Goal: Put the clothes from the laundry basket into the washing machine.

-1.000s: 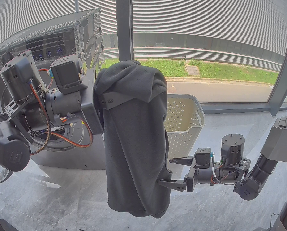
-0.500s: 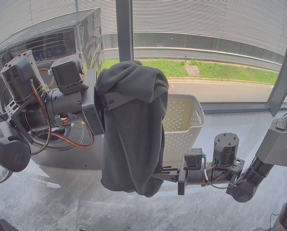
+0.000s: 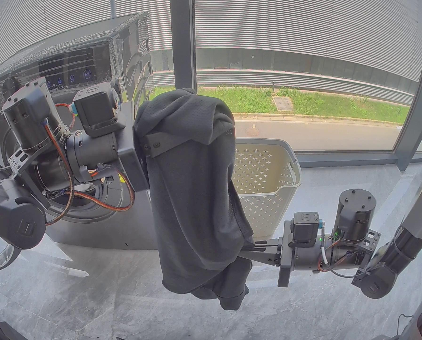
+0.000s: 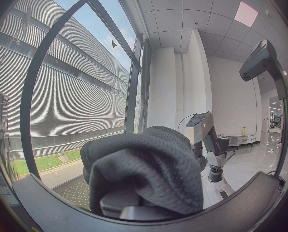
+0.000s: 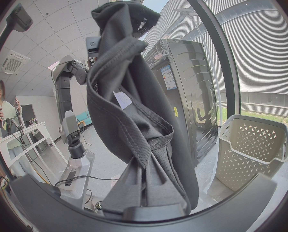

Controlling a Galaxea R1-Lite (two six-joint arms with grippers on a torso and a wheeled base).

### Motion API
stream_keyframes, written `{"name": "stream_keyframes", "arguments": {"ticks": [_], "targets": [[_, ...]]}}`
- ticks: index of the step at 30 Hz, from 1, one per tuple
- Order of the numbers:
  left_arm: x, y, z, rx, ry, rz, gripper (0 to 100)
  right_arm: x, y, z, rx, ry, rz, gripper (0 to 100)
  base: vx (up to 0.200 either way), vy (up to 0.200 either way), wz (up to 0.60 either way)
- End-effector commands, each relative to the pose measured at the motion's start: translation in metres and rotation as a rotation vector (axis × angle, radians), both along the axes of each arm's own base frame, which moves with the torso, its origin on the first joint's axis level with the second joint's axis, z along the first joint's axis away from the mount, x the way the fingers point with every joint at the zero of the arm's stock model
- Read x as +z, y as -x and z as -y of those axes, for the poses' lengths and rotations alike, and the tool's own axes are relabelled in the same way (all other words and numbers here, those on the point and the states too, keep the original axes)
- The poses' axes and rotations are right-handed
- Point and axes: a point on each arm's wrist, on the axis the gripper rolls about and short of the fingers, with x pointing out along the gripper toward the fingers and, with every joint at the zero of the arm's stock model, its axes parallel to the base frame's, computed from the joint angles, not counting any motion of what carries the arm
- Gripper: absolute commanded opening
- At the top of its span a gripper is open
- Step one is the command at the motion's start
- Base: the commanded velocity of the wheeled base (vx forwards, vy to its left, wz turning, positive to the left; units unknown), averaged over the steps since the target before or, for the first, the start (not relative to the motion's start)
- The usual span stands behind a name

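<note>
Dark garment [image 3: 196, 204] hangs from left gripper [image 3: 187, 142], clamped on its top. Lower hem pinched in right gripper [image 3: 248, 252], probably spreading the garment open.

- I get strong daylight through the big window [image 3: 314, 48] across the top of the head view, so the scene is bright overall.
- The glossy floor [image 3: 102, 303] at the lower left carries a pale sheen and soft reflections; I see no hard shadows.
- The washing machine [image 3: 79, 48] at the upper left mirrors the building outside on its dark, shiny skin.
- The dark garment [image 3: 196, 190] at centre is backlit, but I can clearly read its folds.
- The window frame [image 3: 421, 86] bows at the right edge.
- Both wrist views curve strongly and fade to a black rim; a ceiling light panel [image 4: 246, 14] glows in the left one.
</note>
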Motion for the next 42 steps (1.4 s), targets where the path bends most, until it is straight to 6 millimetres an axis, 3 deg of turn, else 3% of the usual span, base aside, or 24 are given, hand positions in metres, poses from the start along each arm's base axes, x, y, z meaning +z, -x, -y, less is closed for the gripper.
{"name": "stream_keyframes", "arguments": {"ticks": [1,7,14,24,31,42], "targets": [[-0.004,-0.005,0.000,0.025,-0.001,-0.010,0,0.016,0.013,0.011,-0.006,-0.022,0.033,0,0.000,0.000,0.00],[-0.009,-0.015,-0.011,0.118,0.001,-0.022,0,0.036,0.025,0.035,-0.053,-0.055,0.075,0,0.000,0.000,0.00],[-0.015,-0.014,-0.012,0.122,-0.007,-0.036,0,0.060,0.031,0.039,-0.059,-0.110,0.154,0,0.000,0.000,0.00],[-0.050,-0.010,-0.015,0.135,-0.030,-0.089,0,0.099,0.023,0.041,-0.132,-0.210,0.271,0,0.000,0.000,0.00],[-0.045,-0.018,-0.028,0.220,-0.006,-0.064,0,0.107,0.032,0.048,-0.148,-0.232,0.283,0,0.000,0.000,0.00],[-0.053,-0.009,-0.031,0.219,-0.009,-0.069,0,0.112,0.033,0.051,-0.156,-0.243,0.301,0,0.000,0.000,0.00]]}}
